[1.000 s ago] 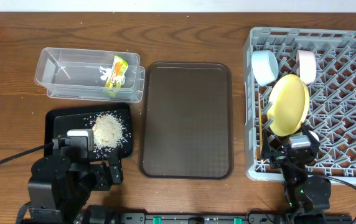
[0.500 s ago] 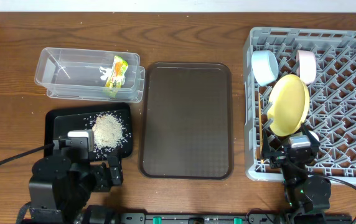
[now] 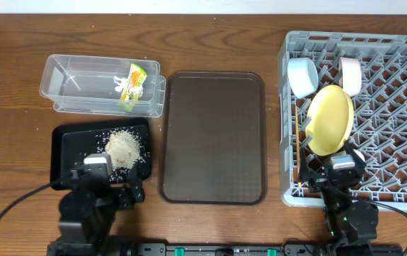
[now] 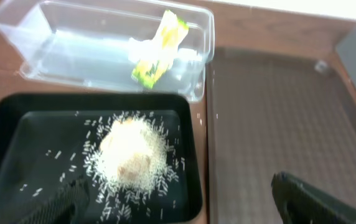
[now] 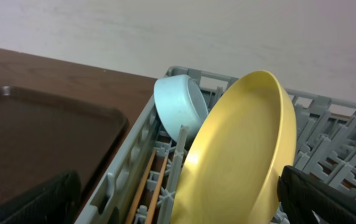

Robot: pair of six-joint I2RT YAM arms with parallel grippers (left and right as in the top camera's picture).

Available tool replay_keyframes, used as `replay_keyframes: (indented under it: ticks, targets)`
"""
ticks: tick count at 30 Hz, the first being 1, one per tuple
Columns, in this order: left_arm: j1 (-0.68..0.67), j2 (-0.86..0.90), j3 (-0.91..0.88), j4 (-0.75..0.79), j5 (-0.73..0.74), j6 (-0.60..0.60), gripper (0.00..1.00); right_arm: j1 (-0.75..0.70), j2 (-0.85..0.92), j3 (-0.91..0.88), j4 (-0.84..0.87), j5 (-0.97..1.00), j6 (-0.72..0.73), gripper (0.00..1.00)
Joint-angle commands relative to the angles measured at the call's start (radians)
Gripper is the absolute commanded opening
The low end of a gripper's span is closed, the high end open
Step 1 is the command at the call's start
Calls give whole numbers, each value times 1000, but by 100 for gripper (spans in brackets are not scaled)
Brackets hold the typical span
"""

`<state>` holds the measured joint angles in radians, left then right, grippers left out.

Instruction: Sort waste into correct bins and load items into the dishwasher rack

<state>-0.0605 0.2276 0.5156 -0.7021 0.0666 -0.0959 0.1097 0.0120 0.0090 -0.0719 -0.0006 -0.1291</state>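
Observation:
The green-and-yellow wrapper [image 3: 134, 84] lies in the clear tub [image 3: 75, 85]; the left wrist view shows both, wrapper [image 4: 159, 46] and tub [image 4: 53, 43]. The rice heap [image 3: 124, 147] [image 4: 131, 152] lies in the black tray [image 3: 68, 142] [image 4: 16, 143]. My left gripper [image 3: 108, 185] [image 4: 184, 211] is open and empty at that tray's near edge. The grey rack [image 3: 395, 107] [image 5: 122, 168] holds the yellow plate [image 3: 330, 119] [image 5: 240, 155] on edge, the light blue bowl [image 3: 302, 76] [image 5: 178, 102], a pale cup [image 3: 350, 75] and the chopsticks [image 3: 304, 153] [image 5: 147, 183]. My right gripper [image 3: 330, 172] [image 5: 178, 211] is open just in front of the plate. A white dish shows partly beneath my right gripper.
A large dark brown serving tray [image 3: 214, 135] [image 4: 271, 124] [image 5: 35, 130] lies between the black tray and the rack. The rack's near left corner is close to my right arm. Black cables trail from both grippers out to the sides.
My left arm has turned a little, with its gripper lowered slightly. The right arm and all objects are unmoved.

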Motion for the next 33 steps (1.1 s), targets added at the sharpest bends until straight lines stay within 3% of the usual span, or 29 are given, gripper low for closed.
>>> replay_keyframes:
  ticks: [1,11,17,33]
  targets:
    - [5,-87,-148,126,-19,13,96,-6,-7,-3,-3,4,-10,99]
    - [5,-226,-508,638,-27,14,96,-6,-7,-3,-3,4,-10,99]
    - [5,-226,-512,636,-31,100,96,-6,-7,-3,-3,4,-10,99]
    - [5,-222,-512,636,-30,100,96,-6,-7,-3,-3,4,-10,99]
